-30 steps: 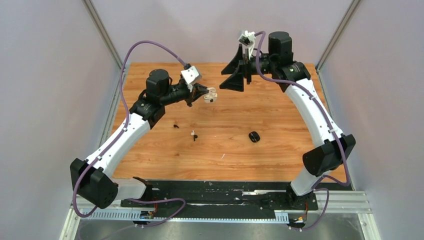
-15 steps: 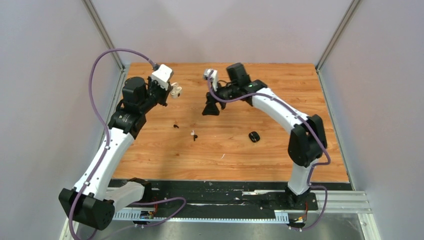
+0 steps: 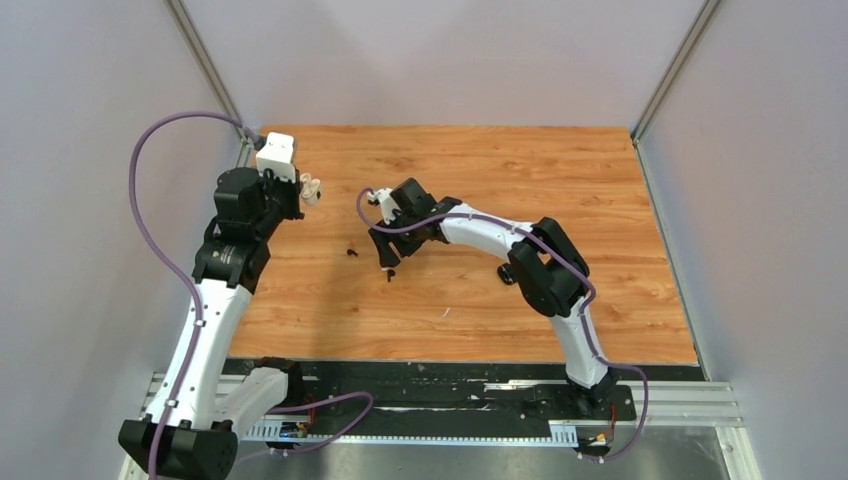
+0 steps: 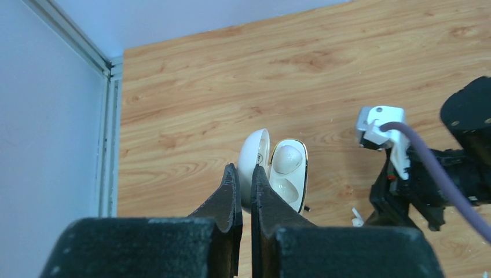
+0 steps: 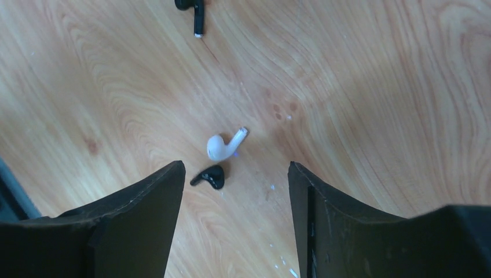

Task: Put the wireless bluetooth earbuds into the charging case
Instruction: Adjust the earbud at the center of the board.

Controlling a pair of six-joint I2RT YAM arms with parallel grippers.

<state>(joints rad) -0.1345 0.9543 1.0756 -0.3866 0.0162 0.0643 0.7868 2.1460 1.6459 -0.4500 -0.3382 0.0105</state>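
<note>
My left gripper (image 4: 244, 174) is shut on the lid (image 4: 253, 165) of the open white charging case (image 4: 288, 172), held above the table's far left; the case (image 3: 310, 188) shows small in the top view. My right gripper (image 5: 235, 168) hangs open just above the wood. A white earbud (image 5: 224, 145) and a black earbud (image 5: 209, 176) lie side by side between and just ahead of its fingertips. A second black earbud (image 5: 194, 7) lies farther off. In the top view the right gripper (image 3: 386, 255) covers the white earbud; two black earbuds (image 3: 390, 274) (image 3: 351, 252) show.
The left wall rail (image 4: 109, 116) runs close beside the held case. The right arm's forearm (image 3: 480, 228) stretches low across the table's middle. The right wrist camera block (image 4: 379, 124) and its purple cable (image 4: 440, 179) sit to the right of the case.
The right arm swept from the far edge down and left to the earbuds, its jaws narrowing a little. The left arm carried the case back toward the far left corner.
</note>
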